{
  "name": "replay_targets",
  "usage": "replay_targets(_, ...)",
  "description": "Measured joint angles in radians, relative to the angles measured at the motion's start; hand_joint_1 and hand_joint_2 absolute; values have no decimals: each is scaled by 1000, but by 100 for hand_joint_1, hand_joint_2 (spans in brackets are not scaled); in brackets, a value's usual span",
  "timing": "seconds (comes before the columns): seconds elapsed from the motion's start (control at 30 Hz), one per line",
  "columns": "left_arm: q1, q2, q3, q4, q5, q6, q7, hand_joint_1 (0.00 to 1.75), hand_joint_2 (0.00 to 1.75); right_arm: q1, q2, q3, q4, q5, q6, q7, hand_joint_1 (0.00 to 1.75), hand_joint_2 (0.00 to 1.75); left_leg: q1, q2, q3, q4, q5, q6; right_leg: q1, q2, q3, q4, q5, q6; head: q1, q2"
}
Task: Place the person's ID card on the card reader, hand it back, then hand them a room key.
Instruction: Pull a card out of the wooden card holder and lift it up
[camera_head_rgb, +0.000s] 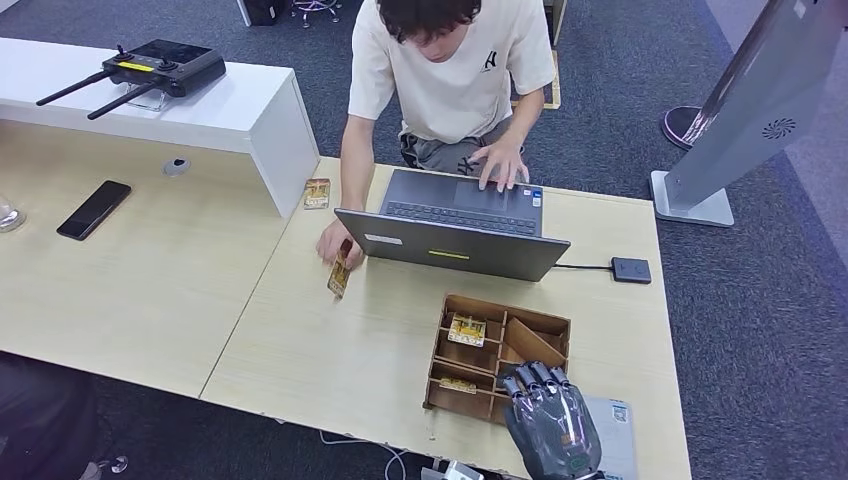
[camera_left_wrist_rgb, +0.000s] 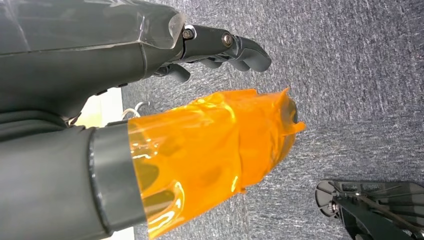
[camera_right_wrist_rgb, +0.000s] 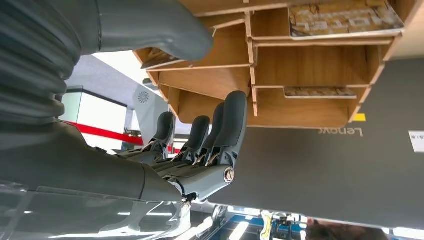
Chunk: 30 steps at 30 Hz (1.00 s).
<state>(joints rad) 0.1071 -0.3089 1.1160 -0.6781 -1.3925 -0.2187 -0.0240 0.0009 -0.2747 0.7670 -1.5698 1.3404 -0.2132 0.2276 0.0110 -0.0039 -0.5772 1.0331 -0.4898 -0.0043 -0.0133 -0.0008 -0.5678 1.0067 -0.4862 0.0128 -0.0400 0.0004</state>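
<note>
The bench (camera_head_rgb: 300, 350) carried a laptop (camera_head_rgb: 455, 225), a wooden compartment box (camera_head_rgb: 497, 358), a card reader (camera_head_rgb: 631, 269), a phone (camera_head_rgb: 94, 209) and a loose card (camera_head_rgb: 317, 193).

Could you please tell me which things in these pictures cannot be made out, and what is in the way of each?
- Card in the person's hand, head view: print too small to read.
- Cards in the wooden organizer, head view: too small to tell apart; the right hand covers its near corner.
- Laptop screen: faces the person, lid's back toward the camera.
- Left hand, left wrist view: fingers partly behind the grey cover; orange film hides the thumb.
</note>
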Motion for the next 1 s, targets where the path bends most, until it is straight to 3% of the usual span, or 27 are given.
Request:
replay_targets(0.3,0,0,4,-4,4,0,0,0,0,-20,-3,-24,41,-21,4,-16,78,175,0,0,0,0,0,0,0,0,0,0,0,0,0,0)
replay_targets(0.63,1,0,15,-5,-1,-2,0,0,0,-38,-3,-47,75,-20,4,-18,90,175,0,0,0,0,0,0,0,0,0,0,0,0,0,0)
replay_targets(0.77,1,0,17,-5,-4,-1,0,0,0,-40,-3,-55,85,-19,5,-18,119,175,0,0,0,0,0,0,0,0,0,0,0,0,0,0)
replay_targets(0.9,1,0,18,-7,-4,-2,0,0,0,-40,-3,-65,94,-19,6,-18,160,175,0,0,0,0,0,0,0,0,0,0,0,0,0,0)
replay_targets(1.0,1,0,19,-10,-4,-2,0,0,0,-40,-3,-70,96,-19,8,-18,173,175,0,0,0,0,0,0,0,0,0,0,0,0,0,0)
